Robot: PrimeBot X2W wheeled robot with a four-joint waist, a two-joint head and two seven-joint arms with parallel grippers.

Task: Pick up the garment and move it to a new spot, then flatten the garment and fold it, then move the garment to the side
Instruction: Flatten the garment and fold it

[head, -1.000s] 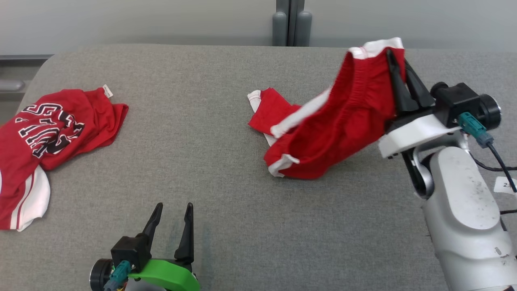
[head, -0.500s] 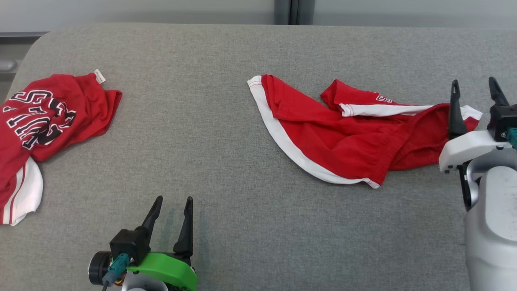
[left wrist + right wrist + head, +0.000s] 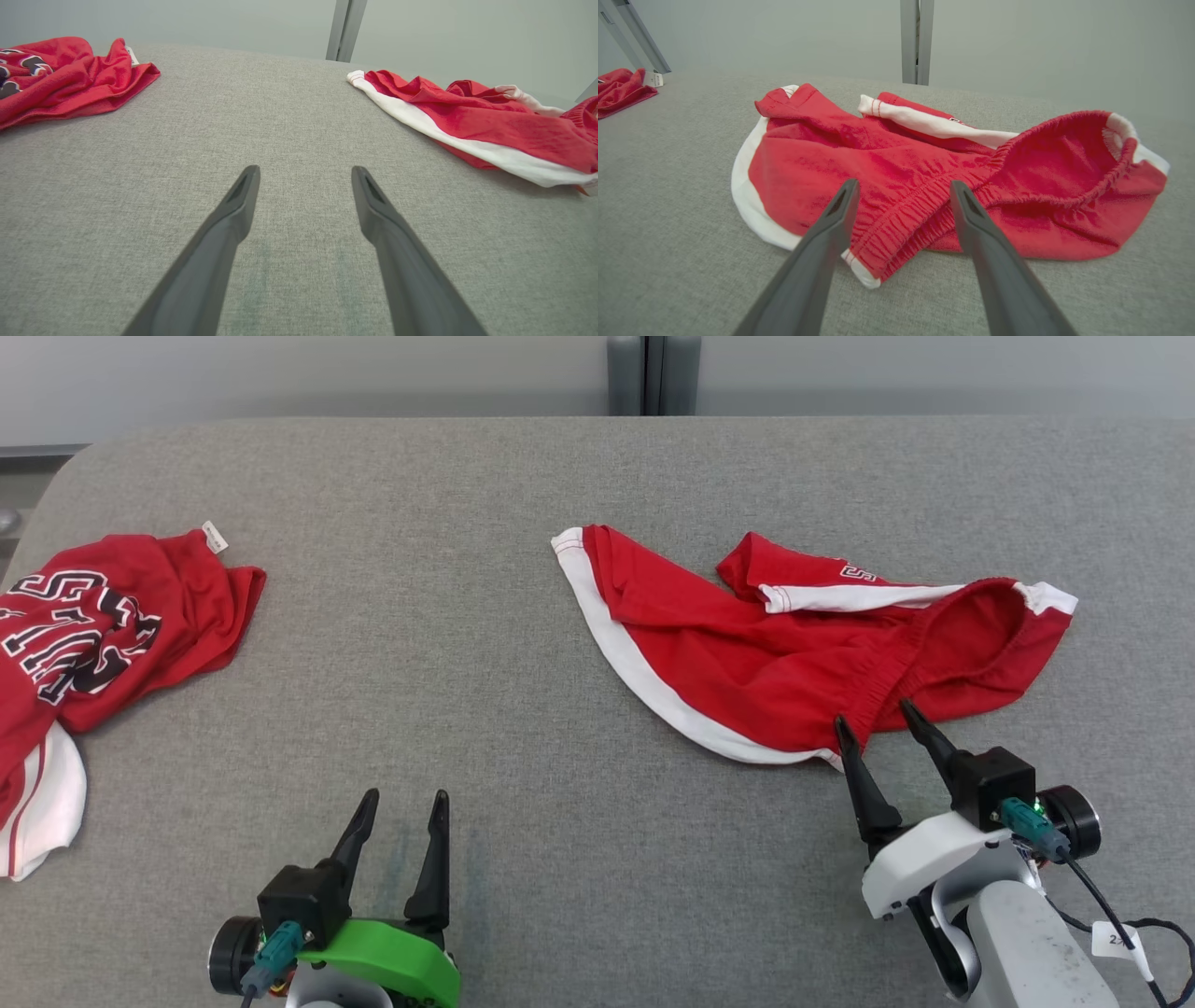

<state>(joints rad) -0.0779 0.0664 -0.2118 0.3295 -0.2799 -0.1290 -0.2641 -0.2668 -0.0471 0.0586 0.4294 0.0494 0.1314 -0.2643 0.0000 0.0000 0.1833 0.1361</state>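
Although the red shorts (image 3: pixel 803 653) are laid on the grey table (image 3: pixel 523 756) directly ahead of the right gripper (image 3: pixel 873 713), they are crumpled rather than flat. The elastic waistband (image 3: pixel 920 214) is bunched just beyond that gripper's fingertips, its opening is puffed up further out and to the gripper's right, and one leg (image 3: pixel 794 565) is folded back over the cloth on the far side. The right gripper's fingers are spread wide and nothing is held between them; whether the tips touch the cloth cannot be told. The left gripper (image 3: pixel 406 795) is likewise spread wide and empty, with bare table ahead of it and the shorts well off to its right. A second red garment, a lettered jersey (image 3: pixel 103 635), is heaped far off to the left gripper's left. Flattening is judged to be the step in hand. If the waistband is pinched where it is doubled, both layers may be lifted together and the folded leg left trapped. If only one side is pulled, the cloth may be dragged and twisted rather than spread. The jersey could also be mistaken for the task's garment.
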